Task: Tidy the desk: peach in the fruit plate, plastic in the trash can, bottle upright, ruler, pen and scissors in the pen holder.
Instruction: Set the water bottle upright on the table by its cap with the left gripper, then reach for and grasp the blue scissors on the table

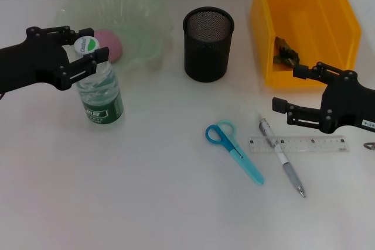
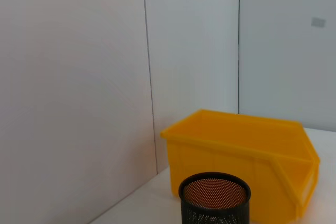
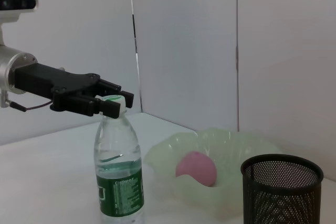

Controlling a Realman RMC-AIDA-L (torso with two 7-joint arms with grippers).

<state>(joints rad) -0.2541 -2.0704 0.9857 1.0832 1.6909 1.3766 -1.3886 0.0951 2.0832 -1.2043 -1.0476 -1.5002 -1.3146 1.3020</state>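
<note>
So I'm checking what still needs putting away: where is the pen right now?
In the head view the pen lies on the table's right side, crossing over the clear ruler, with the blue scissors to its left and the right gripper just above.

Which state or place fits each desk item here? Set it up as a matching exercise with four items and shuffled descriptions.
Items:
1. Clear plastic water bottle with green label
2. Pink peach
3. Blue-handled scissors
4. Silver pen

Descriptions:
A. Lying across the clear plastic ruler
B. Standing upright, the left claw at its white cap
C. Lying flat on the white desk, in front of the black mesh pen holder
D. Resting in the pale green fruit plate

Pairs: 1-B, 2-D, 3-C, 4-A
</note>
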